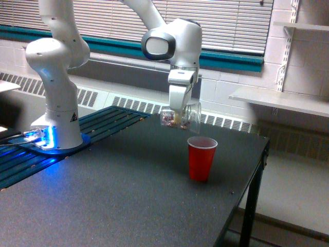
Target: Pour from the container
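The clear plastic container [181, 117] hangs in the air, lying nearly on its side with its mouth toward the exterior view's right. Pinkish-brown bits sit in its closed end at the left. My gripper [178, 110] comes down from above and is shut on the container. An opaque red cup [201, 158] stands upright on the dark table [118, 195], below the container and a little to the right of its mouth. I see nothing falling between them.
The arm's white base [54, 110] stands at the table's left with a blue light at its foot. The table's right edge [257, 170] runs close to the red cup. A wall shelf [280, 100] juts out at the right.
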You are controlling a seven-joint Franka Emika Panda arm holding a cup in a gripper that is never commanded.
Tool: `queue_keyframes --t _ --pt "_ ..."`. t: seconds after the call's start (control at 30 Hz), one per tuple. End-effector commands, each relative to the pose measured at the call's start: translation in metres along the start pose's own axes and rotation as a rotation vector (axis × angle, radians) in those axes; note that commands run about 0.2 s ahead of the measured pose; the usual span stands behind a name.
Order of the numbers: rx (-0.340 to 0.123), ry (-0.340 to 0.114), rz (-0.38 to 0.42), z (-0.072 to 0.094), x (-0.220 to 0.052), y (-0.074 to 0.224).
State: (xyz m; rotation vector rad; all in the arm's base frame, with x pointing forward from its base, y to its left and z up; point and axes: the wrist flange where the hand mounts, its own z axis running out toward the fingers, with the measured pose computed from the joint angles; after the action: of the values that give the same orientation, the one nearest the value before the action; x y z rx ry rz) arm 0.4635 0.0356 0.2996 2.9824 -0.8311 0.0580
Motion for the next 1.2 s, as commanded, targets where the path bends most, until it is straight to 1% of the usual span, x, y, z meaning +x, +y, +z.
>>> queue_keyframes --t 0.03,0.23,0.33,0.43,0.83,0.93,1.2 --pt "-0.018 -0.027 -0.053 0.002 0.005 -0.004" --pt "-0.043 -0.062 -0.078 0.006 0.007 -0.01" --pt "-0.065 -0.079 -0.097 0.006 0.007 -0.01" --pt "-0.074 -0.088 -0.113 0.005 0.008 -0.011" --pt "-0.118 -0.117 -0.13 0.001 0.015 -0.01" --pt "-0.136 -0.129 -0.134 0.001 0.015 -0.008" --pt "-0.157 -0.148 -0.155 0.001 0.017 -0.007"
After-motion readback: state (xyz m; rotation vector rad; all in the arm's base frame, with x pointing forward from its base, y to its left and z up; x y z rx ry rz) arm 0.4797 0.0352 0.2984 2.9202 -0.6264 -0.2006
